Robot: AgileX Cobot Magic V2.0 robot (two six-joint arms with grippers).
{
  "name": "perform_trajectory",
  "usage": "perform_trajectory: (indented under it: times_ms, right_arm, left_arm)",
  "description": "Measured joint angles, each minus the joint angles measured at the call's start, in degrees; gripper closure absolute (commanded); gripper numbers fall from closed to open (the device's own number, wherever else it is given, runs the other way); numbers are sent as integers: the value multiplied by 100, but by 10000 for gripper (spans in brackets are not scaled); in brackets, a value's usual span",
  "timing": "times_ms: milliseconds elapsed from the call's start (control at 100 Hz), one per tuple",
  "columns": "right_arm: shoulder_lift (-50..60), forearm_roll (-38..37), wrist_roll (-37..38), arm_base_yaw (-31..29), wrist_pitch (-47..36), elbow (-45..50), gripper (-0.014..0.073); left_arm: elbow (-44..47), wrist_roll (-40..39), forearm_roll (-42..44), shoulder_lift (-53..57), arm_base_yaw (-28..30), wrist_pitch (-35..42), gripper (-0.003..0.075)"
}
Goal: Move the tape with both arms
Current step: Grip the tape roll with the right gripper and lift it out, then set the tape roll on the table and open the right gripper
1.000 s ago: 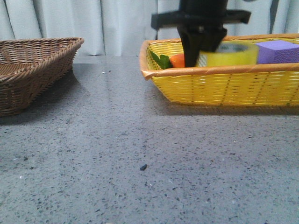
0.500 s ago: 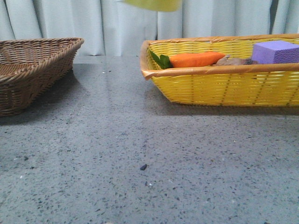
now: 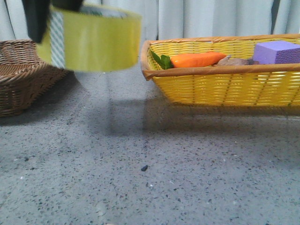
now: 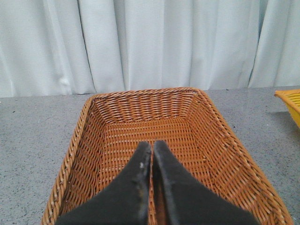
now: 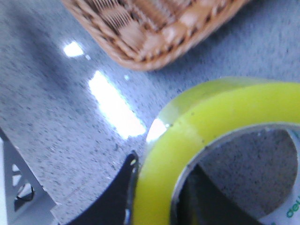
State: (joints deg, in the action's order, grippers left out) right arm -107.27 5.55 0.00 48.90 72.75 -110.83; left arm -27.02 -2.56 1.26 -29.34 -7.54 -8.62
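1. While the tape (image 3: 91,40) hangs in the air between the two baskets in the front view, the right gripper (image 3: 37,18) carries it — one dark finger shows at the roll's left edge by the green-patterned tab, clamped on the wall. I judge this the carry toward a handover: keep the roll level and slow down before the brown wicker basket (image 3: 23,79), leaving the far side of the roll free for the other arm. The yellow basket (image 3: 220,86) holds the carrot (image 3: 197,59) and the purple block (image 3: 276,50).

2. In the left wrist view, the left gripper (image 4: 151,152) holds nothing, its fingers pressed together over the wicker basket (image 4: 93,122). It will have to spread them before it can take the roll.

3. In the right wrist view, the tape (image 5: 225,122) fills the lower right, one finger (image 5: 117,197) outside its wall and a dark shape inside the core — a grip through the ring, over the grey table (image 5: 56,122) near the wicker basket's corner (image 5: 154,33).

4. Against half a second ago, the roll was only a yellow sliver at the top edge of the front view; now it sits lower, further left and much larger. A second ago it was in the yellow basket.
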Motion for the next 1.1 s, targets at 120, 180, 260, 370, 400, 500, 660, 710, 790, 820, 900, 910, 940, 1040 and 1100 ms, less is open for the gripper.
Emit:
perform_trajectory:
  times_ms: [120, 180, 260, 370, 400, 500, 660, 710, 790, 820, 900, 910, 940, 1040, 1100]
  right_arm:
    - [-12, -34, 0, 0, -14, 345, 656]
    - [-12, -42, 0, 0, -39, 459, 656]
    - [-12, -55, 0, 0, -134, 546, 656]
    - [-12, -36, 0, 0, -175, 571, 656]
    - [-12, -22, 0, 0, -175, 571, 656]
    - [-23, 14, 0, 27, -175, 571, 656]
    - [-23, -47, 0, 104, -185, 571, 656]
    - [-32, -66, 0, 119, -185, 546, 656]
    - [-46, -66, 0, 160, -149, 428, 656]
    - [-46, -54, 0, 165, -124, 376, 656]
    - [-46, 28, 0, 224, -115, 216, 656]
    - [-46, 40, 0, 237, -115, 205, 656]
    - [-46, 55, 0, 268, -115, 167, 656]
    - [-46, 96, 0, 386, -115, 127, 656]
    - [-58, 96, 0, 439, -101, 127, 656]
  left_arm:
    - [0, 0, 0, 0, 0, 5, 741]
    - [0, 0, 0, 0, 0, 29, 741]
    - [0, 0, 0, 0, 0, 69, 741]
    - [0, 0, 0, 0, 0, 103, 741]
    - [0, 0, 0, 0, 0, 119, 741]
    - [0, 0, 0, 0, 0, 131, 741]
    - [0, 0, 0, 0, 0, 131, 741]
    - [0, 0, 0, 0, 0, 131, 741]
    - [0, 0, 0, 0, 0, 131, 741]
    - [0, 0, 0, 0, 0, 131, 741]
    - [0, 0, 0, 0, 0, 131, 741]
    - [0, 0, 0, 0, 0, 131, 741]
    - [0, 0, 0, 0, 0, 131, 741]
    - [0, 0, 0, 0, 0, 131, 741]
    - [0, 0, 0, 0, 0, 131, 741]
